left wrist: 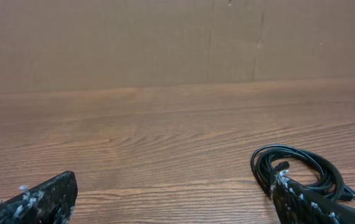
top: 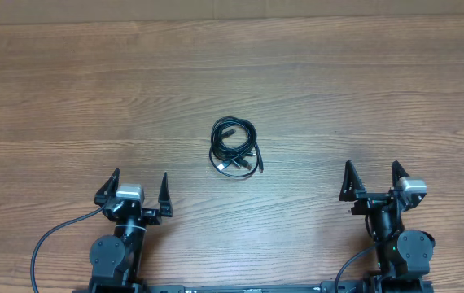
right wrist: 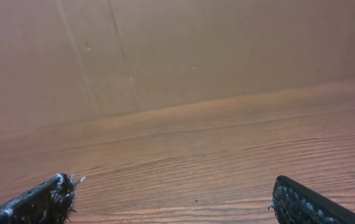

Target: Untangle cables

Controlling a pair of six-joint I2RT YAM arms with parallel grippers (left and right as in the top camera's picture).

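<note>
L gripper (top: 141, 177) & R gripper (top: 371, 167) jaws spread, empty; cables (top: 234, 161) in coiled clump ahead betw. them.

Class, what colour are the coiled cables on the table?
Black cables, clearest in the overhead view.

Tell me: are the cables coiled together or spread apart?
Coiled together: the cables form one small bundle of overlapping loops on the wooden table.

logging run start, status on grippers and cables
Left gripper open, empty. Right gripper open, empty. Cables in one tangled coil on the table, untouched. Nothing in the way.
</note>
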